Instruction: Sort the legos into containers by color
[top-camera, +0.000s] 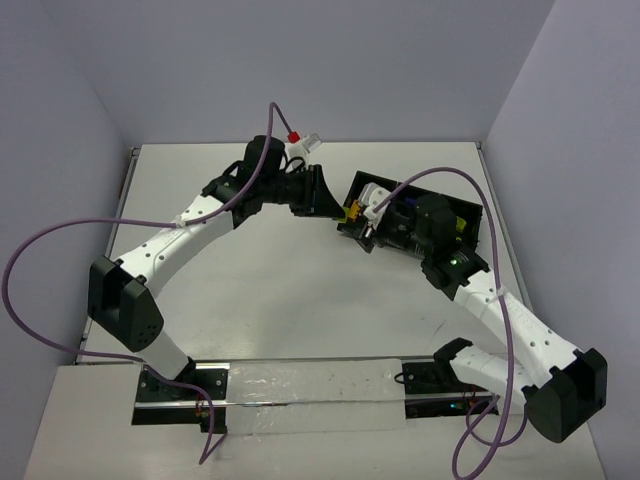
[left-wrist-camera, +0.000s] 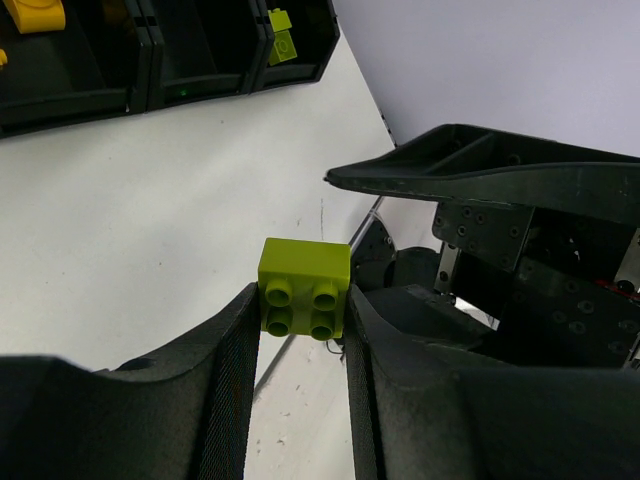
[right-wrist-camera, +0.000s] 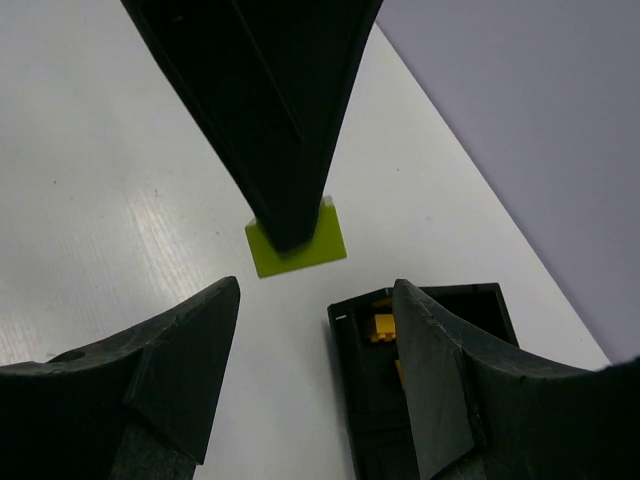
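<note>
the black tray (left-wrist-camera: 70, 105) lies at about 2 o'clock from the middle of the desk (top-camera: 300, 290), set at a slant. in the left wrist view its three sections run along the top edge. the section at 11 o'clock holds an orange-yellow lego (left-wrist-camera: 35, 12), and the section at 12 o'clock holds a second lime green lego (left-wrist-camera: 282, 35) leaning on the wall. the middle one is dark and i cannot tell what lies in it. the right wrist view shows one end section at 5 o'clock with orange-yellow pieces inside.

the left arm rises from its base at 7 o'clock, bends at the elbow and reaches to 12 o'clock, its nose turned towards 3 o'clock and close to the tray's near end. the left claw (left-wrist-camera: 303, 312) is narrow, clamped on a lime green lego (left-wrist-camera: 303, 288) pinched by its sides at the fingertips, studs facing the camera, above the desk and outside the tray.

the right arm comes from 5 o'clock and stretches towards 11 o'clock over the tray. the right claw (right-wrist-camera: 315, 292) stands wide with nothing between its fingers, only bare desk and the tray's corner below. the held lego sits just past its tips at 12 o'clock, apart from them.

the desk is white and matte, boxed by pale lavender walls (top-camera: 300, 60). a purple cable (top-camera: 60, 230) loops off each arm.
</note>
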